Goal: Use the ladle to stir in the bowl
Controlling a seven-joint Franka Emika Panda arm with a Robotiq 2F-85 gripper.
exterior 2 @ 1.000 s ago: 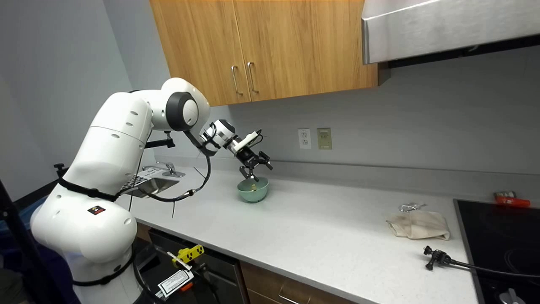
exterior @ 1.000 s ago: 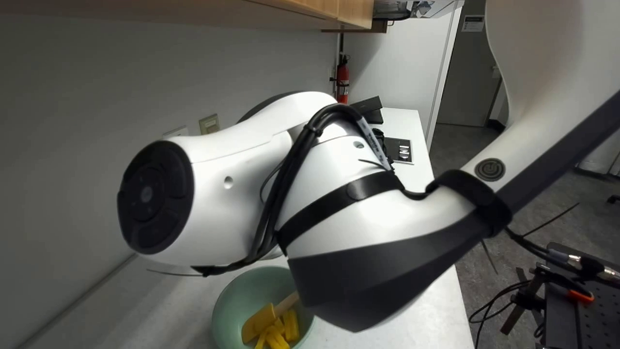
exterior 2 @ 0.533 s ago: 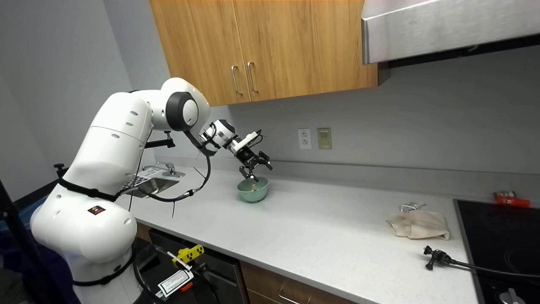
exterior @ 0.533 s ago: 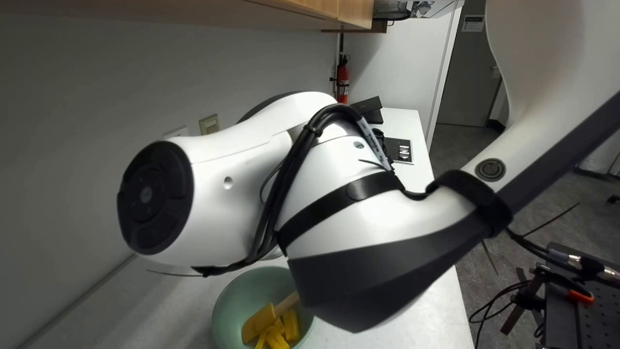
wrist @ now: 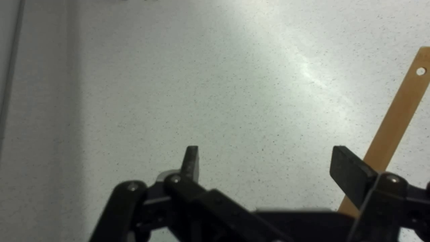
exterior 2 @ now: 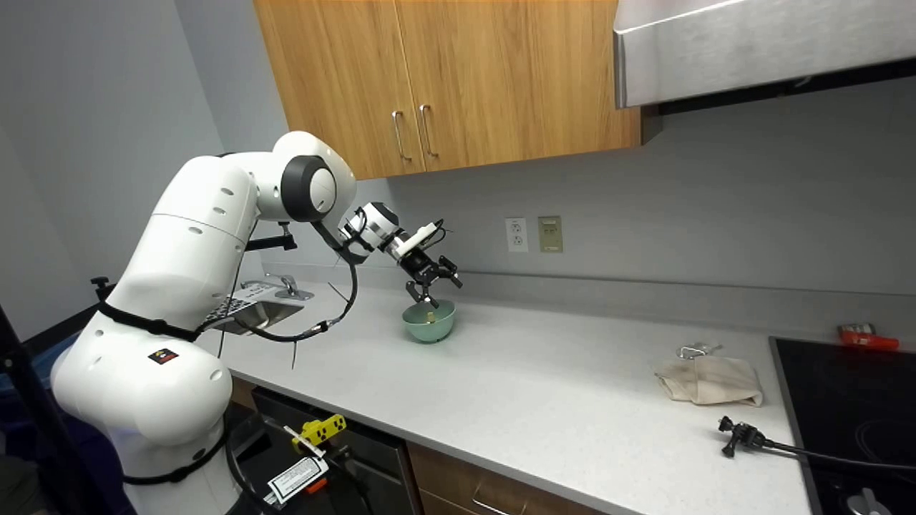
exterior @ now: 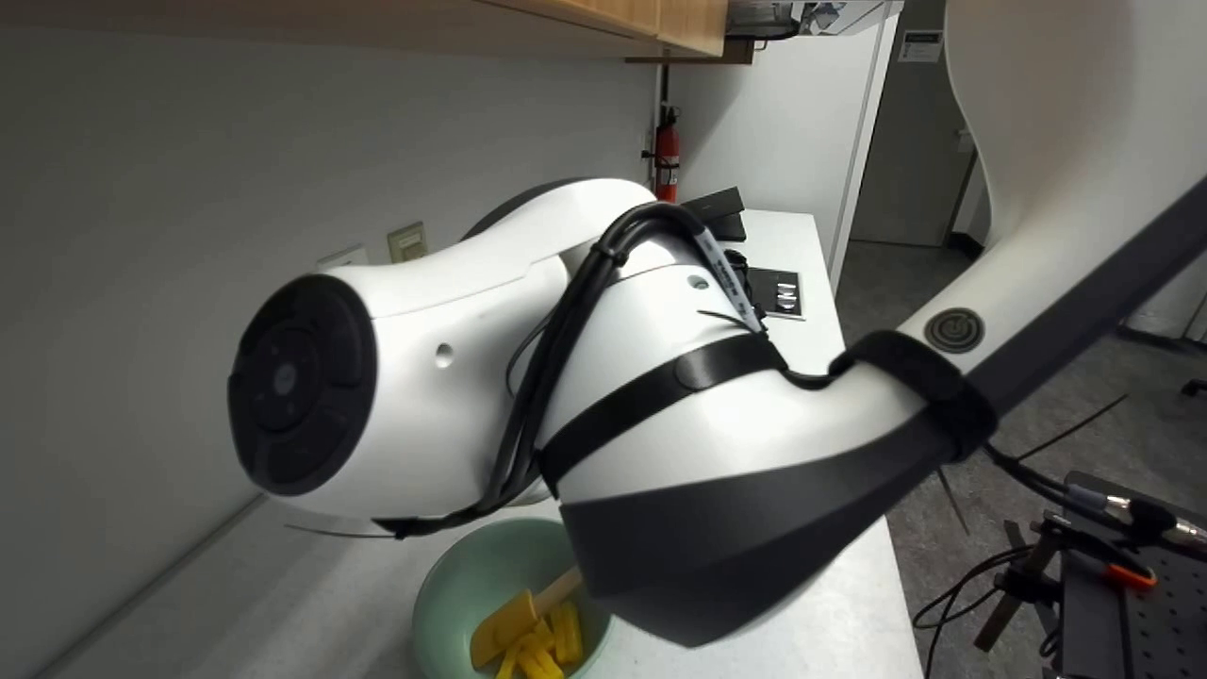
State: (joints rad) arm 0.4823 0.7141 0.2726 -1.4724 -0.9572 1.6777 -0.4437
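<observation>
The pale teal-green bowl (exterior: 443,594) stands on the counter in an exterior view, with the yellow-orange ladle (exterior: 507,624) leaning in it among several yellow pieces. The arm covers the ladle's upper handle and my gripper there. In an exterior view my gripper (exterior 2: 446,294) is just above the bowl (exterior 2: 429,331), with its fingers spread. In the wrist view my gripper (wrist: 265,148) is open and nothing is between its fingers. The ladle's flat handle (wrist: 396,124), with a hole at its end, runs behind the right finger, outside the gap. The bowl is out of view there.
The wall (exterior 2: 472,250) with outlets is behind the bowl, and wooden cabinets (exterior 2: 458,79) hang above. A sink (exterior 2: 268,312) lies near the arm. A beige cloth (exterior 2: 710,380), a black camera mount (exterior 2: 746,436) and a cooktop (exterior 2: 851,400) are farther along the counter (exterior 2: 544,408).
</observation>
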